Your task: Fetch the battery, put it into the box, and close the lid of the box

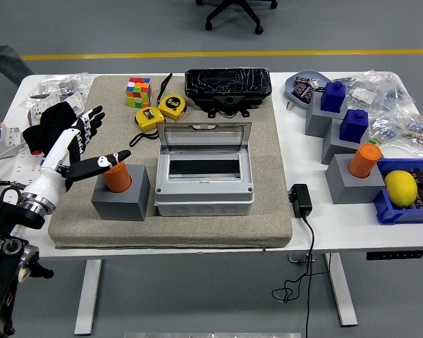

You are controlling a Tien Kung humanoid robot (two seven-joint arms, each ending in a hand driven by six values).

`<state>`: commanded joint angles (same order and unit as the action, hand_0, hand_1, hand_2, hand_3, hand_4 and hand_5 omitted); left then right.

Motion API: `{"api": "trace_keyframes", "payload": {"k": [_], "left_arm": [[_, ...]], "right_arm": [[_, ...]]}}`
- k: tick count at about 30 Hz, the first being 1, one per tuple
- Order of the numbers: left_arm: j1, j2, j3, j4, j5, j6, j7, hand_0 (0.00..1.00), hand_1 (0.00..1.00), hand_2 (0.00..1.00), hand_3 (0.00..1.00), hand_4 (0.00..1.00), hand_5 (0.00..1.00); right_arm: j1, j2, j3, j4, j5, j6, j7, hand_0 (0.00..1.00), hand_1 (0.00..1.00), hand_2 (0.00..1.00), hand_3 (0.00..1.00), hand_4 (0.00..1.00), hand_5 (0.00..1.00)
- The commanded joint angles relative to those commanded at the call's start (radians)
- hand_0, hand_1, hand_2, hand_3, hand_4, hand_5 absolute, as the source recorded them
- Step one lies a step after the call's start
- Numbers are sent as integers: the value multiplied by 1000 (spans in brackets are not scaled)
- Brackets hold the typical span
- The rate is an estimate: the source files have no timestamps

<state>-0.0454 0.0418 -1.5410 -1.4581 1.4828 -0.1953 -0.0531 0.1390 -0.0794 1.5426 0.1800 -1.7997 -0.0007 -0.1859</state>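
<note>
The left hand point(76, 144) covers part of the orange battery point(115, 174); its arm runs off the frame at 8 o'clock. A blue bin point(393, 209) on the worktop point(317, 232) is cropped at 3 o'clock. Contents of clear bags point(402, 116) are too small to identify.

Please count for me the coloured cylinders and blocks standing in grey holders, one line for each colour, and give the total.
Orange cylinders: 2, one on the mat by the left hand, one at the right.
Blue blocks: 2, one behind the other.
Total: 4
</note>
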Motion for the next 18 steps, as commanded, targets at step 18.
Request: {"api": "trace_keyframes", "payload": {"k": [18], "left_arm": [[0, -10, 63, 59, -34, 2, -19, 998, 998, 998, 998, 998, 169]], "right_arm": [[1, -1, 3, 0, -2, -1, -1, 831, 729, 667, 645, 998, 836]]}}
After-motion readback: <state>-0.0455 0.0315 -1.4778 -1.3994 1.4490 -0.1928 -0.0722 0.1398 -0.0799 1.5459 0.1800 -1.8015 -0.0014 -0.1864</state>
